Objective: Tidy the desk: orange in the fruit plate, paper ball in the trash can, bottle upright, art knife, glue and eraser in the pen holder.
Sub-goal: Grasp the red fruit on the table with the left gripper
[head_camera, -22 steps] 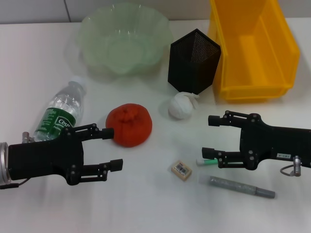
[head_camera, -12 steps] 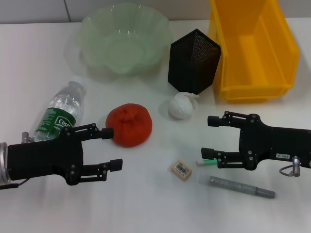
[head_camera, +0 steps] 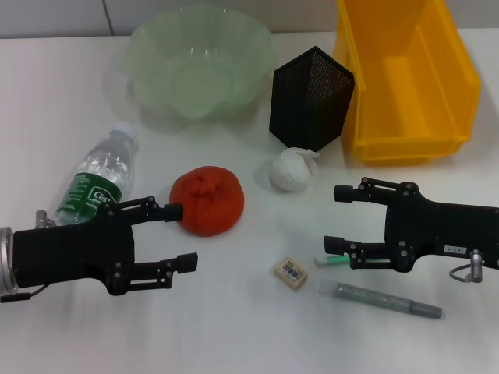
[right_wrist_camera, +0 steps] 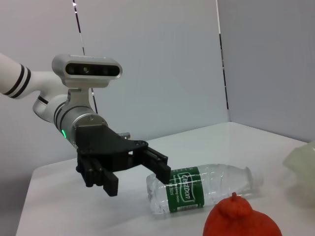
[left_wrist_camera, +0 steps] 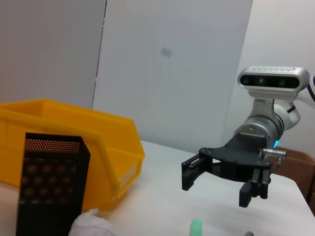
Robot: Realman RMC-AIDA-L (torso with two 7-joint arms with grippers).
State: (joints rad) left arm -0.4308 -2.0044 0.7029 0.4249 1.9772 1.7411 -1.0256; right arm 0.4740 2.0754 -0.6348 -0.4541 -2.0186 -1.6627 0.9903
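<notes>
Nothing sorted yet. Orange (head_camera: 207, 200) on desk near-centre, paper ball (head_camera: 291, 171) just before pen holder (head_camera: 311, 97), bottle (head_camera: 97, 178) lying left, eraser (head_camera: 291, 273) near. Fruit plate (head_camera: 148, 48), trash can (head_camera: 366, 101) empty. Left gripper (head_camera: 178, 238), right gripper (head_camera: 337, 219): spread wide, holding nothing.

The head view looks steeply down on the white surface (head_camera: 234, 327) from above. Each wrist view sits low and faces level across it toward the opposite arm, showing that arm's side of the surface.
</notes>
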